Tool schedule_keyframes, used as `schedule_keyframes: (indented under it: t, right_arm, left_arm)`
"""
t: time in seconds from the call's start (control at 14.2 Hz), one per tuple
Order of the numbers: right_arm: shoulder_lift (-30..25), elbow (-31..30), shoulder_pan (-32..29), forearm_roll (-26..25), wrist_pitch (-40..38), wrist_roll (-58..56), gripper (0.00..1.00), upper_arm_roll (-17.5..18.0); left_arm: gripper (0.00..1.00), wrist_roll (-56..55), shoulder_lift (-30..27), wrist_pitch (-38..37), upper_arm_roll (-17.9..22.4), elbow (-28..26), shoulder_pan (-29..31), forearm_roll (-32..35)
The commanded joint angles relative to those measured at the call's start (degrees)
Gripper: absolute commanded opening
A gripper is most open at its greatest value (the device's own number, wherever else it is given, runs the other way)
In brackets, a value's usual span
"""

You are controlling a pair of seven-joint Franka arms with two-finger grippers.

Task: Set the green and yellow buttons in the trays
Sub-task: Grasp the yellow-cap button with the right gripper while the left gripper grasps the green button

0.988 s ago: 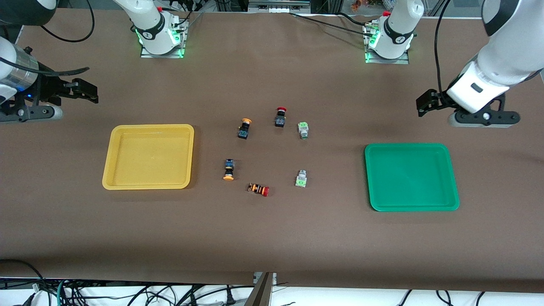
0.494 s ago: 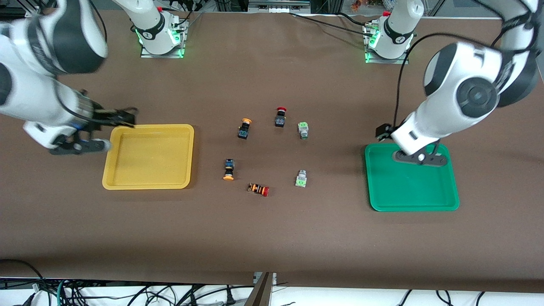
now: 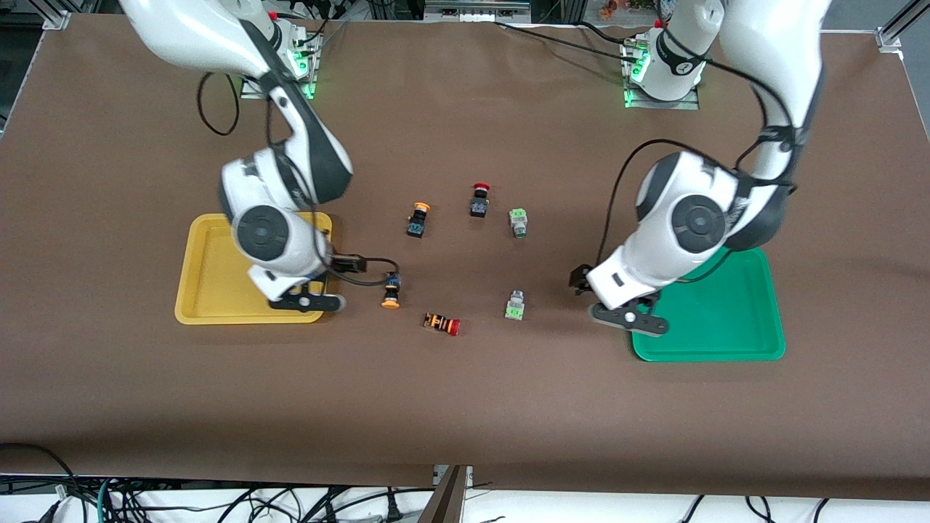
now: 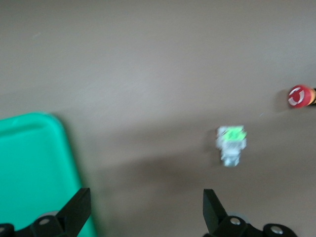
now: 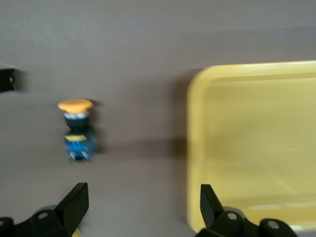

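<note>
Two yellow buttons lie on the table: one [image 3: 418,219] farther from the front camera, one [image 3: 391,290] nearer, beside the yellow tray [image 3: 190,247]. Two green buttons lie toward the green tray [image 3: 726,327]: one [image 3: 518,221] farther, one [image 3: 515,305] nearer. My right gripper [image 3: 354,263] is open and empty, well above the table between the yellow tray and the nearer yellow button; its wrist view shows that button [image 5: 77,129] and the tray [image 5: 256,143] past its gripper [image 5: 143,207]. My left gripper [image 3: 579,280] is open and empty, between the green tray's corner and the nearer green button; its wrist view shows its gripper [image 4: 145,212], that button [image 4: 231,144] and the tray [image 4: 29,168].
A red-capped black button [image 3: 479,199] stands between the farther yellow and green buttons. A red-capped button with an orange-striped body [image 3: 442,323] lies nearest the front camera; its cap shows in the left wrist view [image 4: 299,96]. Both trays hold nothing.
Both arms have swung in from the table's ends and come down: the right gripper crossed the yellow tray toward the nearer yellow button, the left crossed the green tray toward the nearer green button. No button moved.
</note>
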Motion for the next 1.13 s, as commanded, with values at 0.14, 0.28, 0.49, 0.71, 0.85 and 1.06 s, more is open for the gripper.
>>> schedule_keyframes:
  t: [0.14,0.28,0.49,0.71,0.85,1.06]
  right_arm:
    - [5.56,1.31,3.99,0.57,7.31,7.04,1.0,-0.36]
    - [7.32,1.22,4.78,0.57,10.73,7.32,1.0,-0.36]
    - [9.17,1.22,5.58,0.57,13.9,8.37,0.97,-0.36]
    - [9.44,1.22,5.58,0.4,14.0,7.5,0.21,-0.36]
    - [9.7,1.22,5.67,0.31,14.09,7.41,0.0,-0.36]
    - [8.83,1.74,5.23,-0.13,13.47,6.01,0.0,-0.45]
  left_arm:
    - [1.0,0.57,8.03,11.97,0.72,2.13,-4.17,-0.61]
    - [1.0,0.48,10.49,16.28,0.63,2.05,-4.79,-0.61]
    - [1.0,0.22,12.34,18.67,0.81,1.78,-6.64,-0.7]
    - [1.0,-0.22,13.75,19.81,0.98,1.69,-7.78,-0.7]
    - [1.0,-3.19,14.54,19.9,0.98,1.61,-8.48,-0.7]
    - [1.0,-5.58,16.29,22.44,1.33,1.61,-10.42,-0.7]
